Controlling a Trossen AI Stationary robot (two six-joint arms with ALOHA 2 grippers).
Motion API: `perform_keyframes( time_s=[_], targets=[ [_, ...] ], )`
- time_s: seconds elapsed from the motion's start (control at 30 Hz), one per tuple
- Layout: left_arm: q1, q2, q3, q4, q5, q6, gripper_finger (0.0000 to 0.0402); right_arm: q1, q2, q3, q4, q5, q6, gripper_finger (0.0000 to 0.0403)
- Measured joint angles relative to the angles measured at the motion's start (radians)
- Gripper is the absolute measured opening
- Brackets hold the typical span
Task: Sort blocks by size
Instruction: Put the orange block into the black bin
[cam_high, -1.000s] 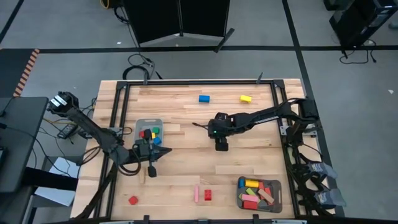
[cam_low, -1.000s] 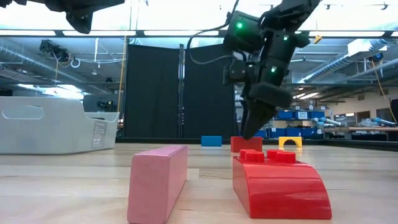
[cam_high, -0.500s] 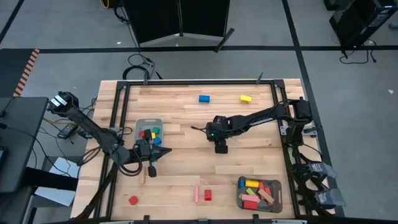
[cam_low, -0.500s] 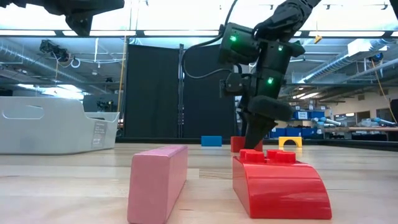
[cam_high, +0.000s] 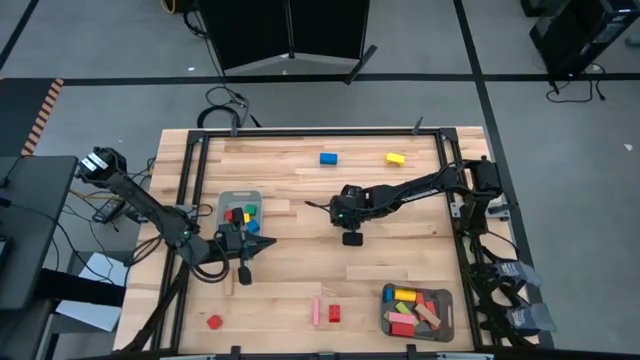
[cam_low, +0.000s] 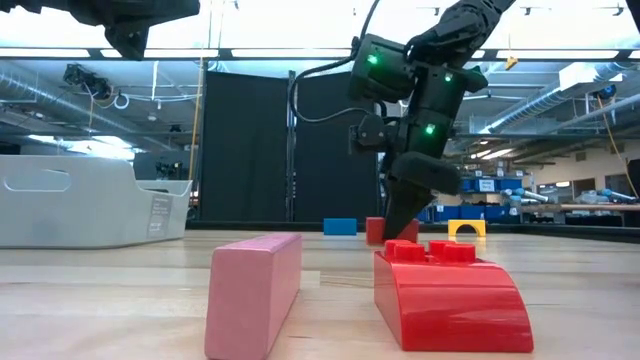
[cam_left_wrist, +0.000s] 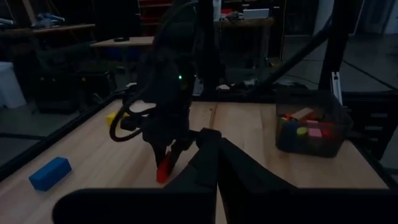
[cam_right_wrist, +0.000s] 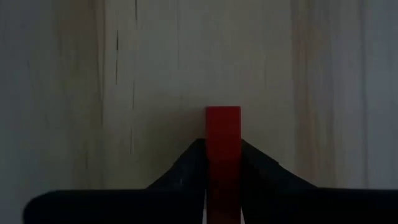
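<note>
With the right gripper (cam_right_wrist: 222, 171) clamped on a red block (cam_right_wrist: 223, 134) between its fingers, lift straight off the counter (cam_high: 300, 195) before swinging away; the left gripper (cam_high: 243, 270) waits, closed.

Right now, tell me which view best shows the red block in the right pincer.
The right wrist view: the red block sits centred between the right pincer fingers. The left wrist view shows it small and dim, the low view only part of it, and the high view hides it.
</note>
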Motion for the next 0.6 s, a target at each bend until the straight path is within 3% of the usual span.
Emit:
perform_keyframes(
  time_s=[0.2, 0.4, 0.6],
  targets=[
    [0.000, 0.000, 0.000, -0.001, 0.000, -0.006, 0.0012, 0.044, -0.014, 0.055, 0.039, -0.007, 0.002, 0.0071],
    [0.000, 0.000, 0.001, -0.035, 0.000, -0.042, 0.0012, 0.194, -0.146, 0.071, 0.033, -0.010, 0.009, 0.0071],
    [0.001, 0.000, 0.001, -0.041, -0.001, -0.058, 0.0012, 0.351, -0.307, 0.047, -0.107, -0.083, 0.292, 0.0071]
  ],
)
